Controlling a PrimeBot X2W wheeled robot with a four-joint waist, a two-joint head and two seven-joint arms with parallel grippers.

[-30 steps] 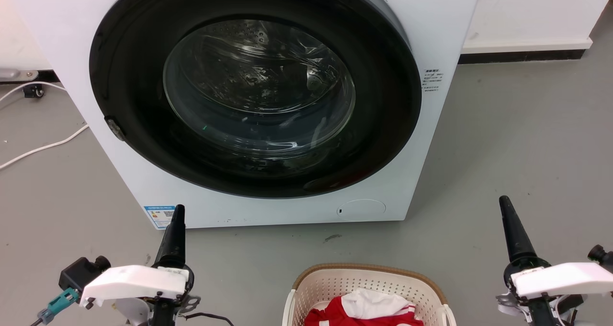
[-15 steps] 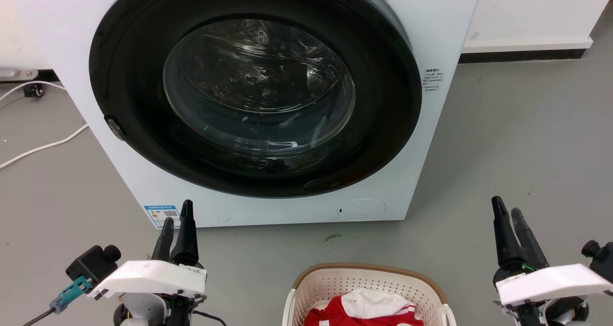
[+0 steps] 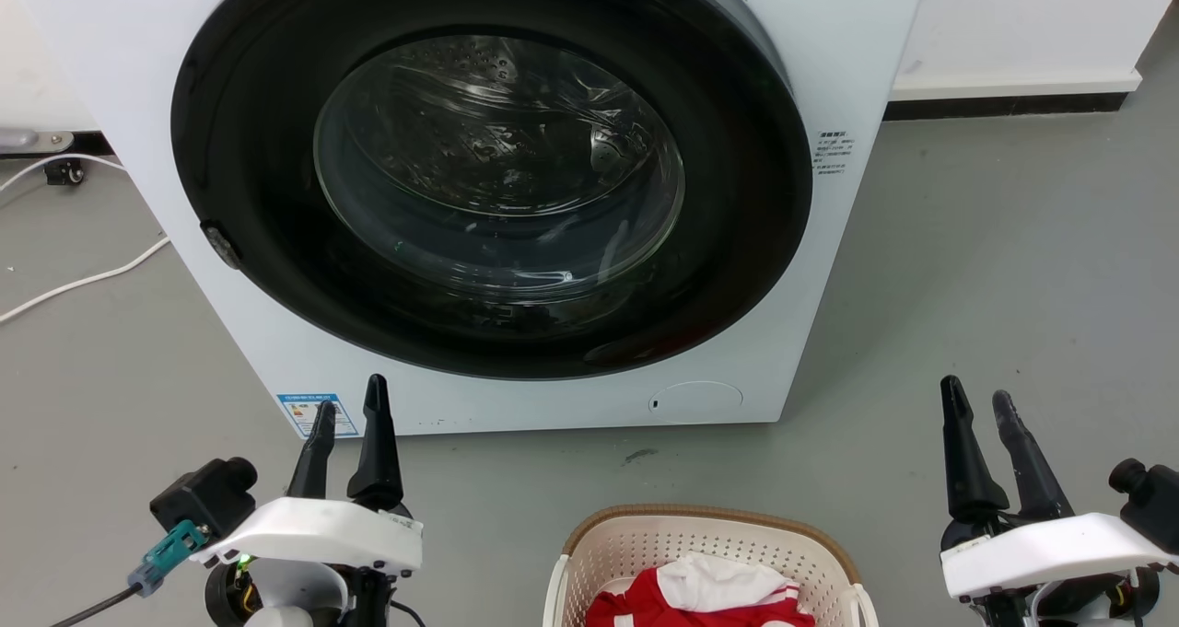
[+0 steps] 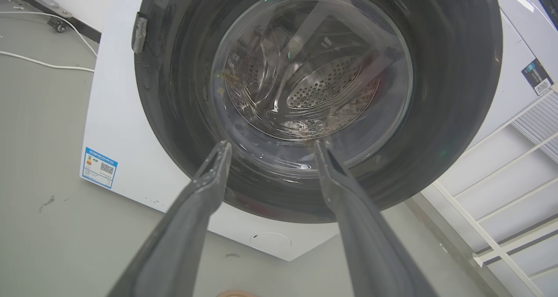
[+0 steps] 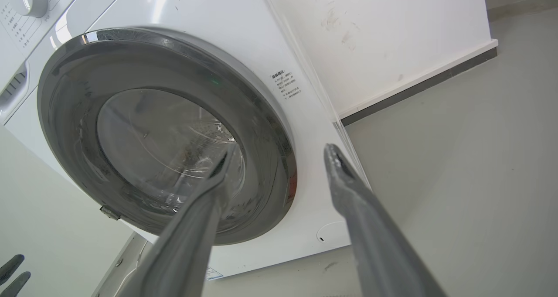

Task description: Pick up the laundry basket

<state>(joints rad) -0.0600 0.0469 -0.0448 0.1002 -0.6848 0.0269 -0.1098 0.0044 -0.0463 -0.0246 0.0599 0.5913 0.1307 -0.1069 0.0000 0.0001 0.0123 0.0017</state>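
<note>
Both my claws are spread, holding nothing: my left gripper (image 3: 350, 395) and right gripper (image 3: 974, 389) point toward the washing machine (image 3: 857, 38). The laundry basket (image 3: 705, 516) sits on the floor (image 3: 1013, 240) between them, behind my fingertips, touching neither, with red and white cloth (image 3: 709, 595) inside.

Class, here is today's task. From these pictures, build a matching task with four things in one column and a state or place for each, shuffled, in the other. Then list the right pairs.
1 laundry basket
2 washer door
3 left gripper
4 white cable

a open
b shut
c holding red-and-white clothing
d on the floor, far left

Pairs: 1-c, 2-b, 3-a, 4-d
</note>
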